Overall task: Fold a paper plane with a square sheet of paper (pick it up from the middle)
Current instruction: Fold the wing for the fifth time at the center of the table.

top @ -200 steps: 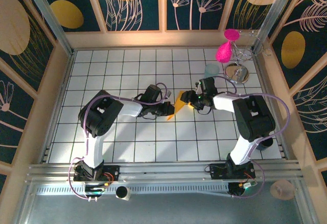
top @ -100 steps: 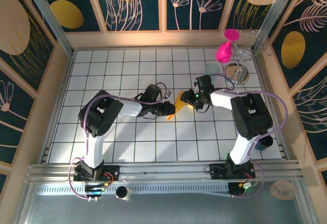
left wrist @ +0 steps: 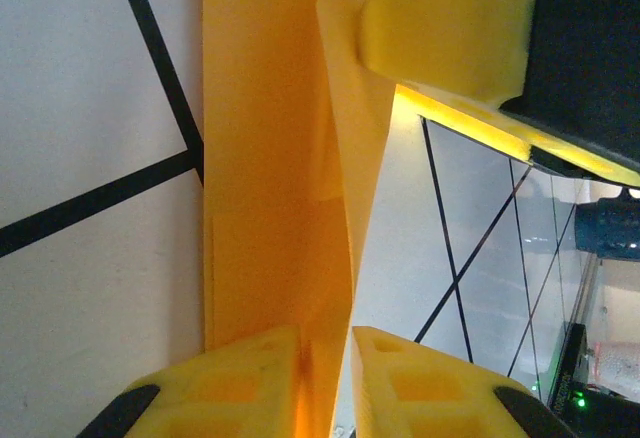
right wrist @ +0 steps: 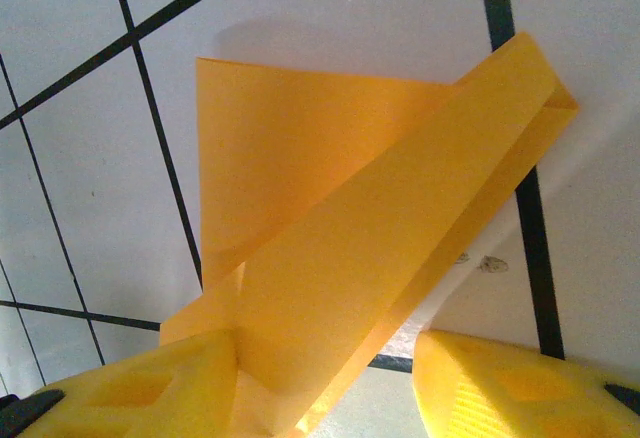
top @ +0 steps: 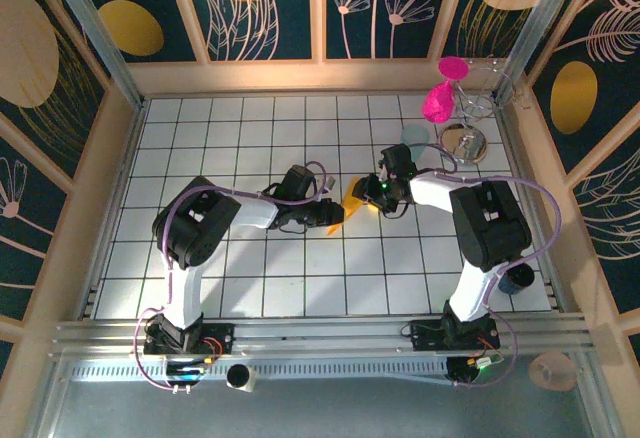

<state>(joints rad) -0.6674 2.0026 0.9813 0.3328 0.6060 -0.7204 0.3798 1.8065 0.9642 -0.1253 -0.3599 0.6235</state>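
The orange-yellow paper (top: 352, 198), folded into a narrow pointed plane shape, stands on edge on the white tiles between my two grippers. My left gripper (top: 335, 216) reaches it from the left. In the left wrist view the paper (left wrist: 270, 208) runs between my left gripper's (left wrist: 325, 388) fingers, against one pad, with a thin gap to the other; the jaws are slightly open. My right gripper (top: 372, 194) comes from the right. Its jaws (right wrist: 325, 398) stand half open, and the folded paper (right wrist: 350, 258) leans on one finger (right wrist: 130, 388). A right finger (left wrist: 450, 28) touches the paper's far end.
A pale teal cup (top: 414, 138), a pink object (top: 437, 103) and a round metal dish (top: 463, 143) sit at the back right. A dark cup (top: 516, 279) stands by the right arm. Wooden walls ring the tiled floor (top: 250, 278).
My left gripper's jaws have parted slightly from shut around the paper. My right gripper has turned a little. The paper stays in place.
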